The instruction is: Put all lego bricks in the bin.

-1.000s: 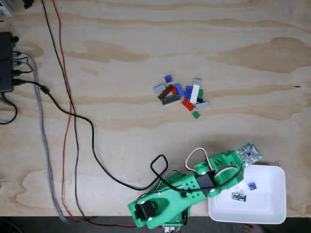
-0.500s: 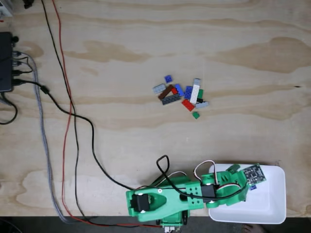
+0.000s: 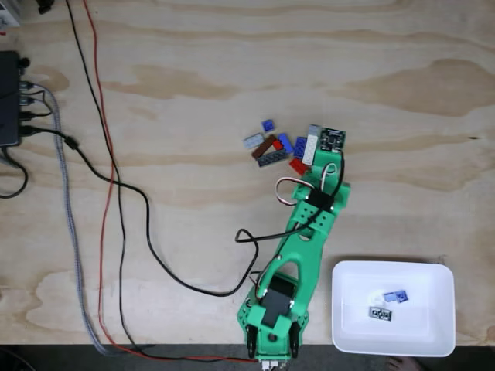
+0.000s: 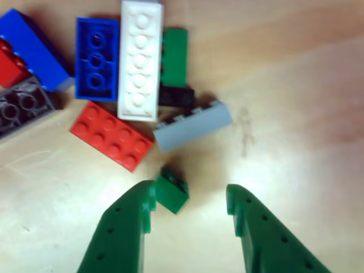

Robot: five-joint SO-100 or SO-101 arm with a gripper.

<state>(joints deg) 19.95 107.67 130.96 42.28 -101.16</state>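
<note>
The lego bricks (image 3: 288, 147) lie in a loose pile at mid-table in the fixed view. My green arm (image 3: 305, 232) reaches from the near edge up to the pile's right end, covering some bricks. In the other view my gripper (image 4: 190, 196) is open, low over the wood. A small green brick (image 4: 172, 191) sits between the fingers, against the left finger (image 4: 128, 222). Beyond it lie a red brick (image 4: 112, 135), a grey one (image 4: 192, 125), a white one (image 4: 140, 60) and a blue one (image 4: 96, 57). The white bin (image 3: 433, 328) at lower right holds three small bricks.
Black, red and braided cables (image 3: 116, 201) run down the left half of the table, and one black loop (image 3: 247, 236) lies beside the arm. A black box (image 3: 9, 100) sits at the left edge. Bare plywood surrounds the pile.
The arm has swung left from over the bin and stretched out to the pile. The bin is uncovered, and an extra pale brick lies inside.
</note>
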